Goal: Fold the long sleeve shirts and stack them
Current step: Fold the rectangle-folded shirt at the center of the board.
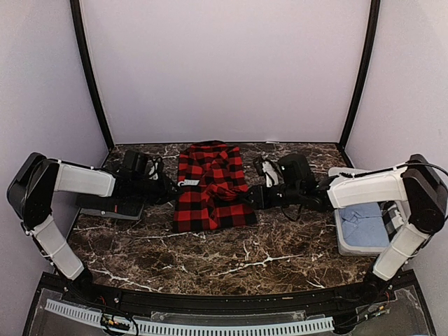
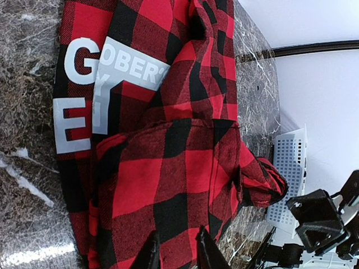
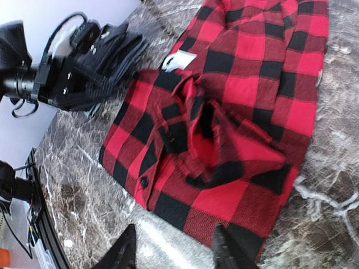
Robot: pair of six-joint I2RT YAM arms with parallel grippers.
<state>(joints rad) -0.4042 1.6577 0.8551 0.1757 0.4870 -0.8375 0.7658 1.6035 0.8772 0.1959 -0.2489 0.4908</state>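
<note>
While both end effectors (image 2: 176,240) (image 3: 174,231) gape, one flannel (image 1: 210,189) lies beside one charcoal shirt (image 1: 113,207).

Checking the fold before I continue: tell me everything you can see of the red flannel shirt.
The flannel shirt is soft red-and-black buffalo-check cloth, folded into a rough rectangle, lying flat on the marble table. White block lettering shows at its left edge; a rumpled layer bunches on top. The left gripper and right gripper flank it; contact cannot be told.

Red-and-black flannel shirt (image 1: 210,185) lies roughly folded at centre of marble table (image 1: 231,260). Left gripper (image 1: 170,189) sits at its 9 o'clock edge, right gripper (image 1: 250,195) at 3 o'clock (jaw state indiscernible).
</note>
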